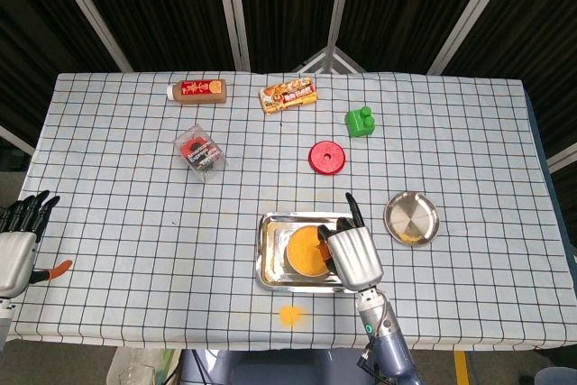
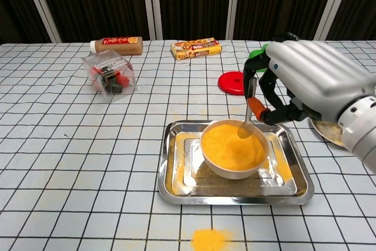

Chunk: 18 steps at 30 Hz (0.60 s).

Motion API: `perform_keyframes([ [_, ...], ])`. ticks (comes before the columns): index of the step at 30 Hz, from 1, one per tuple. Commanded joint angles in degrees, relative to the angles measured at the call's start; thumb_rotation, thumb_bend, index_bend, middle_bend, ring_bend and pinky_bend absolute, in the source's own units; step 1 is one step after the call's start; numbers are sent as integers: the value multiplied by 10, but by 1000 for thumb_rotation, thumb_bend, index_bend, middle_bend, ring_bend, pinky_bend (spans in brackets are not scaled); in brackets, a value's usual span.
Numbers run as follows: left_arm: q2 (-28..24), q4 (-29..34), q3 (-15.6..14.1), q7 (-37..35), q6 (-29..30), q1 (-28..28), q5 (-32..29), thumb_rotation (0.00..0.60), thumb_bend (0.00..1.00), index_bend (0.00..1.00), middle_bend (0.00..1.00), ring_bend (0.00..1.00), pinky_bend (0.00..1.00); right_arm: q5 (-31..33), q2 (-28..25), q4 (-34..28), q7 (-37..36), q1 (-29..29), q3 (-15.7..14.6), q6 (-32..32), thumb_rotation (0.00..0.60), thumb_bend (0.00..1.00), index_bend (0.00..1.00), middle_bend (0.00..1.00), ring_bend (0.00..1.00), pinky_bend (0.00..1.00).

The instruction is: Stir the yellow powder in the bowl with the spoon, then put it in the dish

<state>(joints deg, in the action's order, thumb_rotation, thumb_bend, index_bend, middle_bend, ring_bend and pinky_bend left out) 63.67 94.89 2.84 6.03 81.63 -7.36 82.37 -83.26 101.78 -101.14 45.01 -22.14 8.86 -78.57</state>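
While gripping the spoon (image 2: 247,123), the right hand (image 2: 311,83) hovers over the bowl (image 2: 234,150).

One bowl (image 2: 234,150); one spoon (image 2: 249,119); one dish (image 1: 412,218).

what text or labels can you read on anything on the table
Nothing can be read for certain.
Brown bottle: red label with white print, too blurred to read.
Orange snack packet: printed lettering, too small to read.
Clear box: dark label with pale print, blurred.
Bowl, spoon, tray, dish: no text seen.
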Motion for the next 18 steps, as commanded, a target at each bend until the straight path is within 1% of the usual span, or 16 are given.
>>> perform_keyframes([
  [1, 0, 0, 0, -1, -1, 0, -1, 600, 0, 0, 0, 0, 0, 5, -4, -3, 7, 0, -1, 1, 600, 762, 933, 808, 477, 0],
  [7, -1, 2, 0, -2, -1, 0, -2, 600, 0, 0, 0, 0, 0, 24, -11, -15, 19, 4, 2, 1, 600, 762, 933, 807, 487, 0],
  [10, -1, 2, 0, -4, 0, 1, -3, 600, 0, 0, 0, 0, 0, 22, -15, -16, 15, 2, 9, -3, 600, 762, 933, 807, 488, 0],
  [12, -1, 2, 1, -5, 0, 2, -4, 600, 0, 0, 0, 0, 0, 17, -20, -14, 8, 0, 18, -8, 600, 762, 933, 807, 488, 0],
  [18, 0, 0, 1, -5, -1, 1, -4, 600, 0, 0, 0, 0, 0, 16, -58, -6, -30, 0, 67, -33, 600, 761, 933, 807, 488, 0],
])
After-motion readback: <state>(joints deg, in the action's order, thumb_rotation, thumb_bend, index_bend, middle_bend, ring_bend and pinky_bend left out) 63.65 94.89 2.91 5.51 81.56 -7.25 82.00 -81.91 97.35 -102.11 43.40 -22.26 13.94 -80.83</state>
